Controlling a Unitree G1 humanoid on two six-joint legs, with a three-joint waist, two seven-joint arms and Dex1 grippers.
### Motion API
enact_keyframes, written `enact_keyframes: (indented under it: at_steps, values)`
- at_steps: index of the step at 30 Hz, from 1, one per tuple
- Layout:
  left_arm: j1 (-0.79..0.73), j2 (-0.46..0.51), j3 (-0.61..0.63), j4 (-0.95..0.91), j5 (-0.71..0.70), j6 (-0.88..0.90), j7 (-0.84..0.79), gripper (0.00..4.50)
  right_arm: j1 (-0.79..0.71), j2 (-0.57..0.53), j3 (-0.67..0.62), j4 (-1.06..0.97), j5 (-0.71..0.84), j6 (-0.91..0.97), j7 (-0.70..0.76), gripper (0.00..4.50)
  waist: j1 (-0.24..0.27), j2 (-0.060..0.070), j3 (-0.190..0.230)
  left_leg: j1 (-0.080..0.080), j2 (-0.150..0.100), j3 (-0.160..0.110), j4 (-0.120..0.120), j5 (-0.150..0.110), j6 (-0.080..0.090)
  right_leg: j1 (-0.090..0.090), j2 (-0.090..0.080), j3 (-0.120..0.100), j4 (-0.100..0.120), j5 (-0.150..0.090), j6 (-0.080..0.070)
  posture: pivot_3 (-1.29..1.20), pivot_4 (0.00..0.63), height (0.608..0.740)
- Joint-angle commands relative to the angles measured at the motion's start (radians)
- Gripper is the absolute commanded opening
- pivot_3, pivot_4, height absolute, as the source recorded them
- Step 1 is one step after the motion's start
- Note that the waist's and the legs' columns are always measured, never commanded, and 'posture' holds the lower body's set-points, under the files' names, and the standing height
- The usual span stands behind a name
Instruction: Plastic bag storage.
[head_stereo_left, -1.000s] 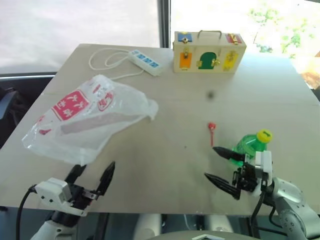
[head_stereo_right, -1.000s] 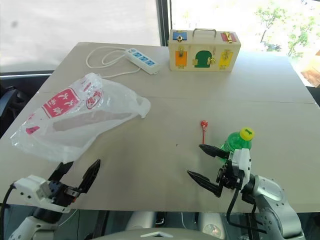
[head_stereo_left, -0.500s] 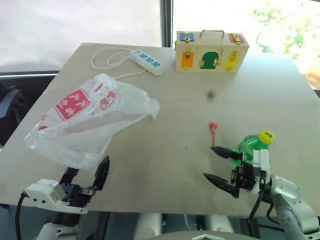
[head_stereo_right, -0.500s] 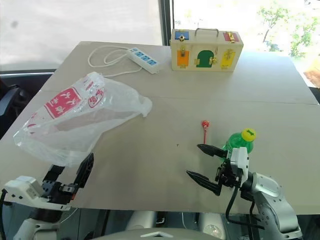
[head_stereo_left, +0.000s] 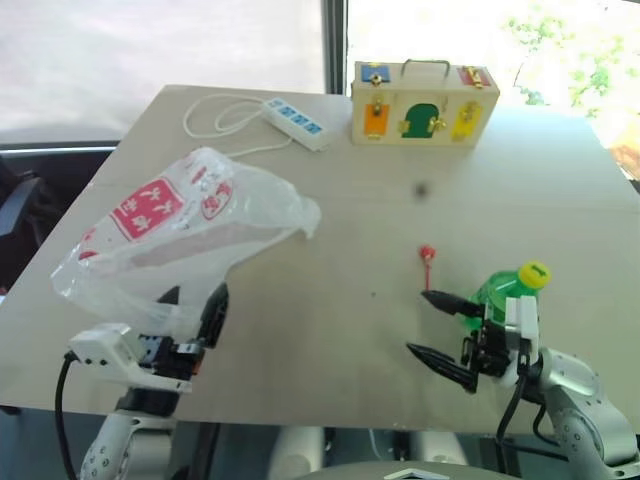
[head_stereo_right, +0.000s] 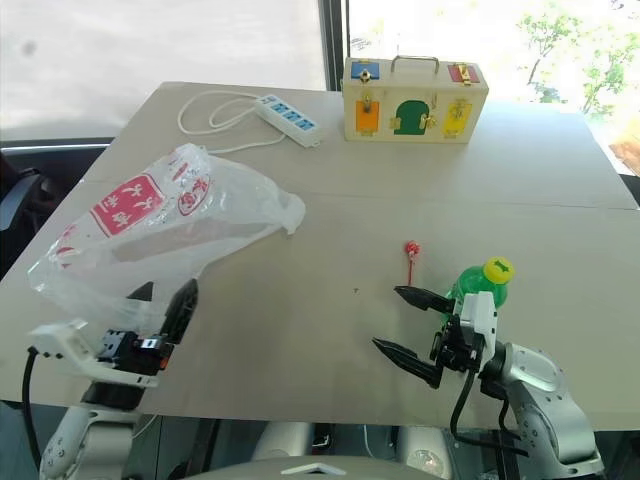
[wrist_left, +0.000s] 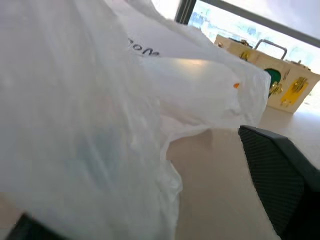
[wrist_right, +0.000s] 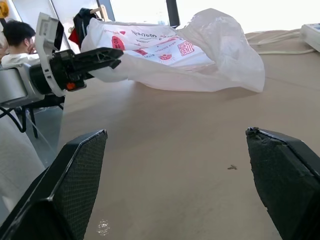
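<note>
Plastic bag (wrist_left: 100, 115) sat right up against the left pincer, translucent white film, crinkled, dark print on a far fold. One black textured finger (wrist_left: 280, 185) was beside the bag's edge; bare desk (wrist_left: 215, 200) showed between them. Wooden box (wrist_left: 272, 75) stood farther off: metal handle, green panel, brass latches.

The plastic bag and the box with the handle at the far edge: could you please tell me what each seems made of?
The plastic bag: thin translucent film, glossy and crinkled, with red print. The box: apparently pale wood, matte, with coloured panels and a metal-looking handle.
</note>
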Motion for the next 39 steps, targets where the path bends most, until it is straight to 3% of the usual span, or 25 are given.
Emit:
enact_keyframes:
  at_steps: [1,5,6,11,20,24,27,30,35,39]
  values:
    - [0.021,-0.021,0.048,-0.024,-0.029,-0.017,-0.02,2.21,-0.012,0.005,-0.003,-0.001,0.01,-0.015,0.012,4.5,0.002,0.0,0.0,0.0,0.0,0.0,0.0,0.0,0.0,0.0,0.0,0.0,0.0,0.0,0.0,0.0,0.15,0.731]
    - [0.028,-0.037,0.071,-0.022,-0.061,-0.009,-0.041,0.28,-0.008,0.01,-0.001,0.006,0.006,-0.021,0.019,4.5,0.008,0.0,0.0,0.0,0.0,0.0,0.0,-0.002,-0.003,0.0,-0.001,0.0,0.0,0.0,0.0,0.0,0.15,0.731]
    - [0.026,-0.034,0.07,-0.025,-0.068,-0.004,-0.051,0.04,-0.008,0.011,-0.001,0.005,0.006,-0.021,0.02,4.5,0.008,0.0,0.0,0.0,0.0,0.0,0.0,-0.002,-0.004,0.0,-0.001,0.0,-0.001,0.0,0.0,0.0,0.15,0.731]
    - [-0.045,0.011,0.071,-0.046,-0.096,0.05,-0.049,0.04,-0.009,0.014,-0.004,-0.01,0.011,-0.012,0.006,4.5,0.009,0.0,0.0,0.0,0.0,0.0,0.0,-0.002,-0.004,0.0,0.001,-0.001,-0.001,0.0,0.0,0.0,0.15,0.731]
    - [-0.514,0.222,0.066,0.036,-0.134,0.26,0.061,0.04,-0.04,0.029,-0.002,-0.064,0.026,0.057,-0.081,4.5,0.006,0.002,0.001,0.0,0.002,0.001,0.0,0.002,-0.002,0.0,0.006,0.001,0.0,0.002,-0.002,0.0,0.15,0.731]
    - [-0.878,0.282,0.027,0.226,-0.098,0.339,0.096,0.04,-0.019,0.03,0.01,-0.064,0.022,0.049,-0.066,4.5,0.021,0.003,0.004,0.0,0.004,-0.005,0.0,0.005,-0.007,0.0,0.011,-0.003,0.003,0.003,0.001,0.0,0.15,0.731]
    - [-1.304,0.289,-0.053,0.528,-0.021,0.362,0.052,0.04,-0.019,0.04,0.018,-0.06,0.026,0.046,-0.062,4.5,0.038,-0.001,0.006,0.0,0.003,-0.006,0.001,0.006,-0.008,0.001,0.014,-0.005,0.004,0.004,0.002,0.0,0.15,0.731]
    - [-1.559,0.274,-0.117,0.766,0.073,0.352,-0.022,0.04,-0.02,0.049,0.022,-0.053,0.022,0.037,-0.064,4.5,0.029,-0.006,0.009,-0.003,0.004,-0.005,0.004,0.007,-0.01,0.002,0.019,-0.006,0.001,0.006,0.003,0.0,0.15,0.731]
    - [-1.902,0.228,-0.188,1.138,0.207,0.23,-0.202,0.04,-0.002,0.065,0.036,-0.052,0.008,0.018,-0.066,4.5,0.008,-0.009,0.014,-0.003,0.004,-0.003,0.002,0.009,-0.013,-0.001,0.02,0.0,0.002,0.006,0.004,0.0,0.15,0.731]
    - [-1.994,0.177,-0.202,1.197,0.222,0.206,-0.346,0.04,0.004,0.074,0.031,-0.049,0.002,0.004,-0.07,4.5,0.005,-0.009,0.019,-0.004,0.005,-0.002,-0.001,0.009,-0.013,-0.003,0.021,0.002,0.001,0.006,0.004,0.0,0.15,0.731]
